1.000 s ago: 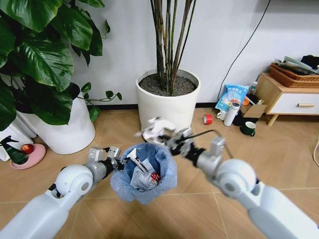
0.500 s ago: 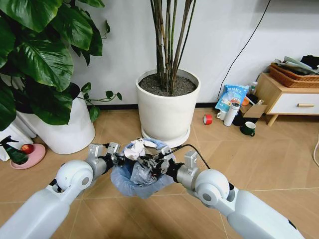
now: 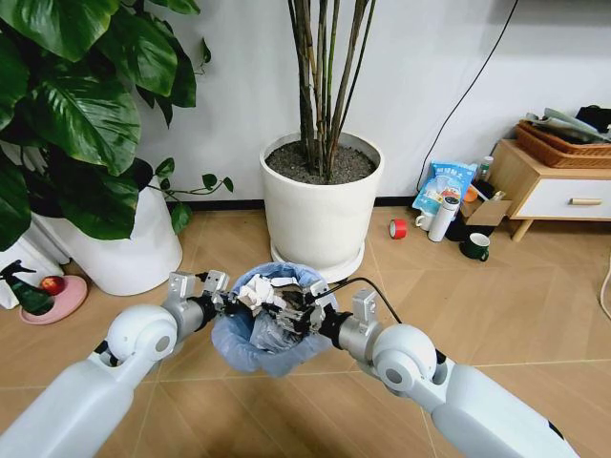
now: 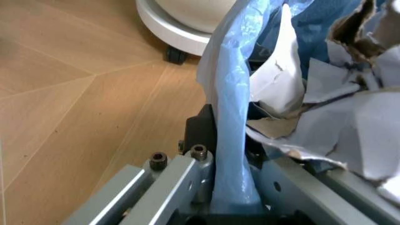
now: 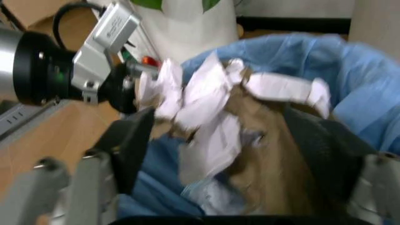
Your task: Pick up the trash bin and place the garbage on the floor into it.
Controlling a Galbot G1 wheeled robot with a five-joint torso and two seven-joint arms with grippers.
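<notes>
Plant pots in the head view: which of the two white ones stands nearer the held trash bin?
The white pot with bare upright stems, directly behind the trash bin. The leafy plant's pot stands farther off, at the robot's left.

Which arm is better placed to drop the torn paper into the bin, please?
The right. Its gripper is over the trash bin, fingers around the torn paper, while the left gripper clamps the bin's rim.
</notes>
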